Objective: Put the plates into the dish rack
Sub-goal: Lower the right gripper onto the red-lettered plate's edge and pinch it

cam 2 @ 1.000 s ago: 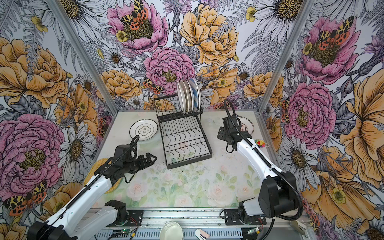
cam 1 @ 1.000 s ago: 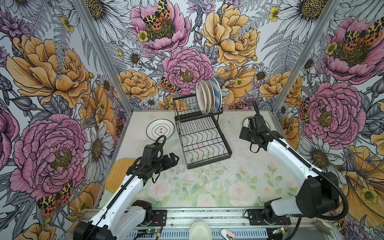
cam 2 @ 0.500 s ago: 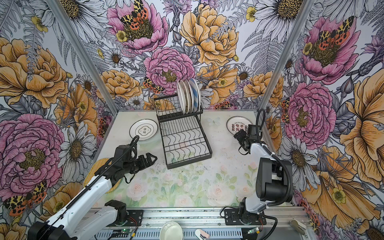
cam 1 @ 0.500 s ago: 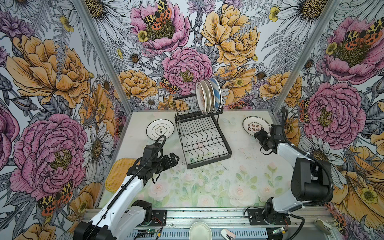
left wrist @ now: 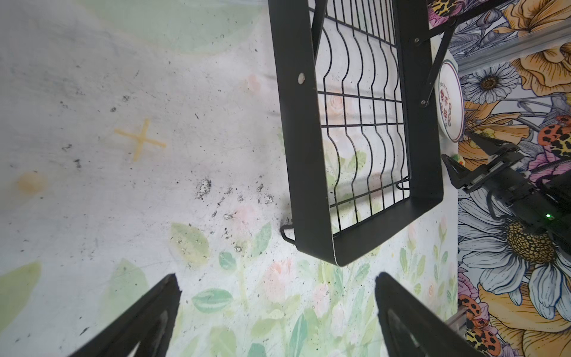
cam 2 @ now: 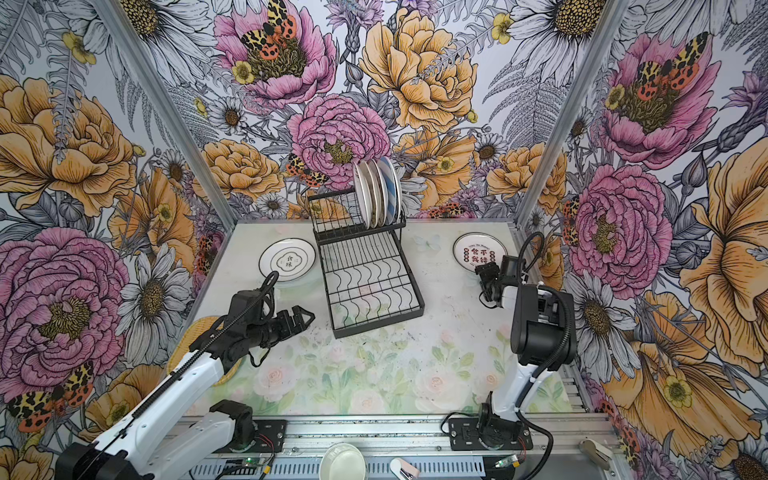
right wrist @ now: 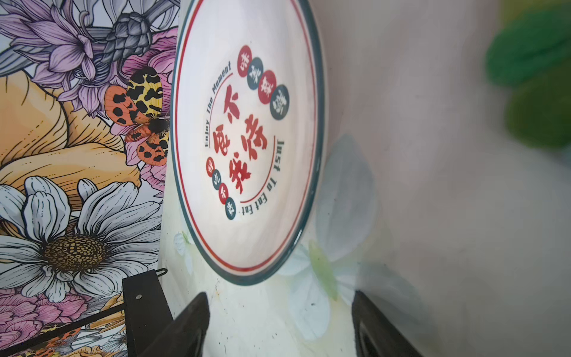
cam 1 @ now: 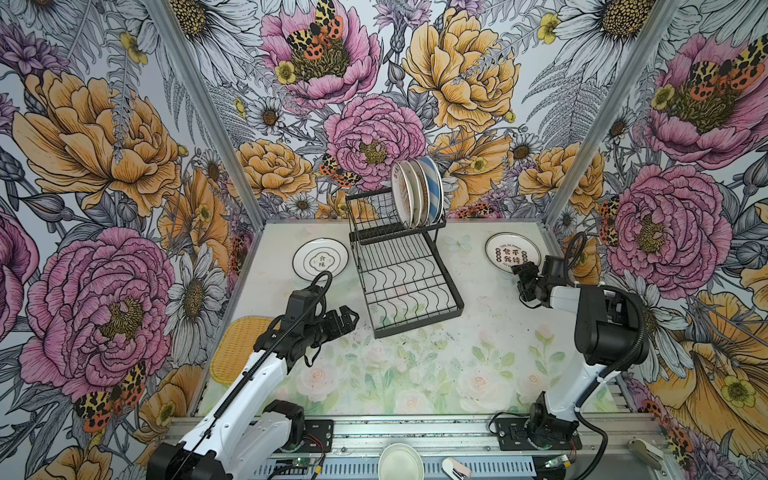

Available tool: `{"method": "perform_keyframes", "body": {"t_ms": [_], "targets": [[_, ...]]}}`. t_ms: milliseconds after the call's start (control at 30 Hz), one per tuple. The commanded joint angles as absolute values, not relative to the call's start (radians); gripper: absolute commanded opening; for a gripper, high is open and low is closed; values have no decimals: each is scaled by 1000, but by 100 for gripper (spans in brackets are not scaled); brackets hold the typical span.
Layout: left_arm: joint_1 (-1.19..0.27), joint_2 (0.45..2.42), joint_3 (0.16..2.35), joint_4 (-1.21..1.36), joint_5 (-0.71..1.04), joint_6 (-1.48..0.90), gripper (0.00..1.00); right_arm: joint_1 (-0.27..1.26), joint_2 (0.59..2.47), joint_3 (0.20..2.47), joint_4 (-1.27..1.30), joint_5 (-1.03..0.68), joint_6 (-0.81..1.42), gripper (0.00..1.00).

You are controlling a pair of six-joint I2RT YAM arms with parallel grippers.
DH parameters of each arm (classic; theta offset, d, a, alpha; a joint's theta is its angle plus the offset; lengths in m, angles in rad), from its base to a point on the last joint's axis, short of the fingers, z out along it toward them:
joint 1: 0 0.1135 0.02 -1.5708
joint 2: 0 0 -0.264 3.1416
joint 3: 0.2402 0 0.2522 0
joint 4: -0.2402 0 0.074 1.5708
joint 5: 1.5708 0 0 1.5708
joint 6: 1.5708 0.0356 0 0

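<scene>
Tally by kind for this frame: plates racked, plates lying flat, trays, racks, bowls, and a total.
Standing plates in the dish rack: 4, as far as overlapping rims show
Plates lying flat: 2, black-print plate and red-print plate
Yellow woven tray: 1
Dish rack: 1
Pale bowl: 1
Total: 9

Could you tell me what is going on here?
The dish rack is being loaded: a few plates already stand in its raised upper tier. The right gripper, fingers apart and empty, faces the red-lettered plate lying flat on the table. The left gripper hovers open near the rack's front corner. A black-lettered plate and a yellow woven tray lie on the left, not yet loaded.
</scene>
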State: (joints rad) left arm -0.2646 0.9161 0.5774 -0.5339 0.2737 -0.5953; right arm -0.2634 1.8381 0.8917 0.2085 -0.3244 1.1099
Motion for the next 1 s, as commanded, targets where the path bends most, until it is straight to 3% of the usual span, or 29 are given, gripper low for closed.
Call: {"method": "perform_keyframes", "body": {"t_ms": [0,600,967], "targets": [[-268,915,567,-514,278,-600,99,-270,1879,939,295,-330,1162,69],[-267,925,568,-515,266,-606,99,-272,2013,971,400,-298,1298,49],[-266,924,562,-515,262,-612,99,-272,2048,957,429,-268,1359,26]]}}
